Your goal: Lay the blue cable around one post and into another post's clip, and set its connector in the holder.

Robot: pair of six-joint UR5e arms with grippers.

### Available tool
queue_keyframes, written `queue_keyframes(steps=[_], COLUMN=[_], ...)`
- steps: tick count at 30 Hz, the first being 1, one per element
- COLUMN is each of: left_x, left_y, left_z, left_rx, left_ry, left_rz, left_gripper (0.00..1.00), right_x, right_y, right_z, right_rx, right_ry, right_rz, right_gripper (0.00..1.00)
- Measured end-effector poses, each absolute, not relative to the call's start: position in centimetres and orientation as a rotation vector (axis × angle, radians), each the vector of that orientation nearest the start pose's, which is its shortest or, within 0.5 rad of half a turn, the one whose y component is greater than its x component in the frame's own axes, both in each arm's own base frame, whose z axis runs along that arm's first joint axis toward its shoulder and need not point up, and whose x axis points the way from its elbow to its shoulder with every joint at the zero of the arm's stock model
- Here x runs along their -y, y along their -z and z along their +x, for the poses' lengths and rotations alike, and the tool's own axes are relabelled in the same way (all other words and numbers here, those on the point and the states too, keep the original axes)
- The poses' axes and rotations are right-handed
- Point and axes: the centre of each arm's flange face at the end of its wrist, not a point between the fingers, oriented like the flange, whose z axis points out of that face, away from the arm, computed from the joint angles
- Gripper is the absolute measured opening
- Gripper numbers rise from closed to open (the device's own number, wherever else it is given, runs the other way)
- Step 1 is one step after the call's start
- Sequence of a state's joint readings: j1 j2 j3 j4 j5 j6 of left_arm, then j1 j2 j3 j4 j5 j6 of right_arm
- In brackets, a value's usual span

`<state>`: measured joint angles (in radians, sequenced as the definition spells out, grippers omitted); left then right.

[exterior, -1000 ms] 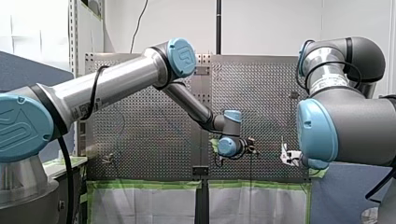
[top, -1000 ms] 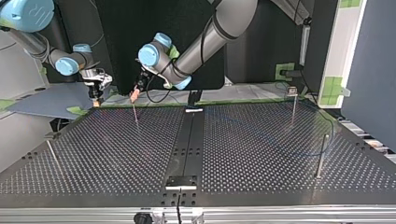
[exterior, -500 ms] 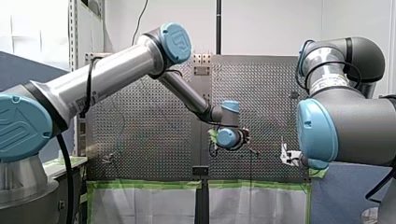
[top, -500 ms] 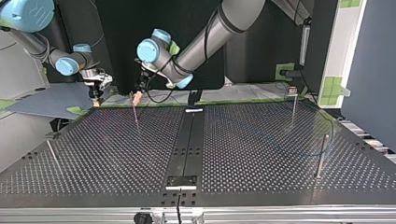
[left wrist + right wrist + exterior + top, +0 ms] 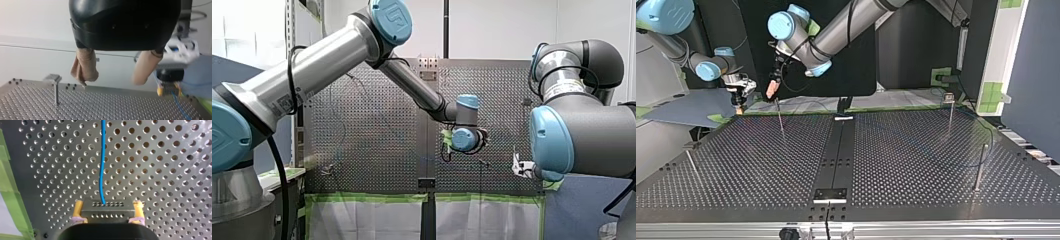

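My right gripper (image 5: pixel 107 220) is shut, its yellow pads clamping the grey connector (image 5: pixel 107 207). The blue cable (image 5: pixel 102 167) runs straight out of the connector over the perforated plate. In the top view my right gripper (image 5: pixel 738 105) hangs at the table's far left corner. My left gripper (image 5: pixel 113 73) is open, beige fingers (image 5: pixel 84 66) spread with nothing between them. It hovers above a thin post (image 5: pixel 780 116) in the top view, where the gripper (image 5: pixel 771 90) sits higher than the post's tip. A clip-topped post (image 5: pixel 55 90) stands ahead of the left fingers.
More posts stand at the top view's right (image 5: pixel 950 111), near right (image 5: pixel 979 167) and near left (image 5: pixel 691 165). The faint blue cable (image 5: pixel 986 145) loops near the right-hand posts. A dark central strip (image 5: pixel 836 155) ends in a small bracket (image 5: pixel 831 195) at the near edge.
My left arm has lifted and swung toward the top view's left, taking its open gripper up off the thin post. My right arm has stayed still.
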<state>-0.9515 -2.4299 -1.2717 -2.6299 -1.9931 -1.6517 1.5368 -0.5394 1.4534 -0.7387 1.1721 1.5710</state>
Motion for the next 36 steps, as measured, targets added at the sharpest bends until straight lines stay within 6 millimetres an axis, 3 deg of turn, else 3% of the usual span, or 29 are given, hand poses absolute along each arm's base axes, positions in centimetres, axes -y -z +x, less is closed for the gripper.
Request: queue_keyframes(steps=[8,19,25,36], left_x=[64.5,60.1,56.7,49.0], left_y=[-14.8,-17.1,-18.2,-20.7], left_z=[31.6,30.4,31.0,34.1], left_rx=[-1.632,-1.679,-1.722,-1.751], left_ry=[0.466,0.298,0.218,0.104], left_rz=[0.321,0.321,0.262,0.025], left_gripper=[0.99,0.99,0.99,0.99], right_x=[68.3,68.4,68.3,68.3], right_y=[4.4,4.4,4.4,4.4], right_z=[14.9,14.8,14.8,14.9], right_rx=[1.178,1.185,1.186,1.184], right_ry=[-1.428,-1.434,-1.435,-1.437], right_rz=[1.585,1.578,1.578,1.581], right_gripper=[0.0,0.0,0.0,0.0])
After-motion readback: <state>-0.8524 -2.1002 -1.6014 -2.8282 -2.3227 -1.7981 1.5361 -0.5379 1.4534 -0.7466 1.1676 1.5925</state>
